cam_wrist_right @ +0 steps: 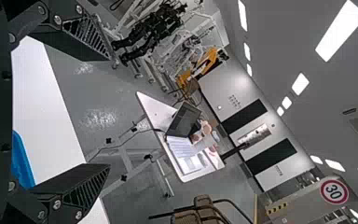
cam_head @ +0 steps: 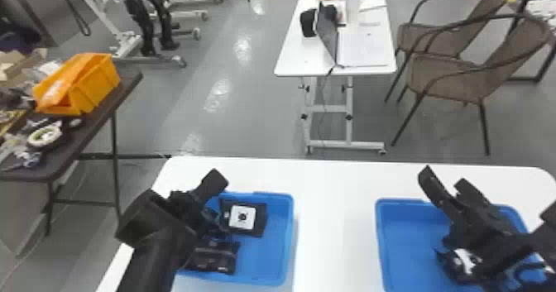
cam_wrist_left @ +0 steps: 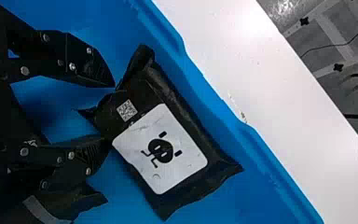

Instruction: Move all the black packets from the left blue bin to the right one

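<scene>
In the head view my left gripper (cam_head: pixel 216 200) is over the left blue bin (cam_head: pixel 278 245), beside a black packet (cam_head: pixel 260 221) with a white label. The left wrist view has the gripper (cam_wrist_left: pixel 110 113) open, one narrow corner of this packet (cam_wrist_left: pixel 186 198) lying between the fingertips. Another black packet (cam_head: pixel 213 258) rests nearer in the bin; part of a packet (cam_wrist_left: pixel 72 205) shows beside the lower finger. My right gripper (cam_head: pixel 444 180) stands open above the right blue bin (cam_head: pixel 403 237); its wrist view shows the gripper (cam_wrist_right: pixel 109 111) holding nothing. Black packets (cam_head: pixel 467 266) lie partly hidden beneath that arm.
Both bins stand on a white table (cam_head: pixel 335 212), with a stretch of tabletop between them. Beyond it are a smaller white table (cam_head: pixel 306 59) with a laptop (cam_head: pixel 327 34), and brown chairs (cam_head: pixel 455 76). An orange bin (cam_head: pixel 97 84) sits on a dark side table at left.
</scene>
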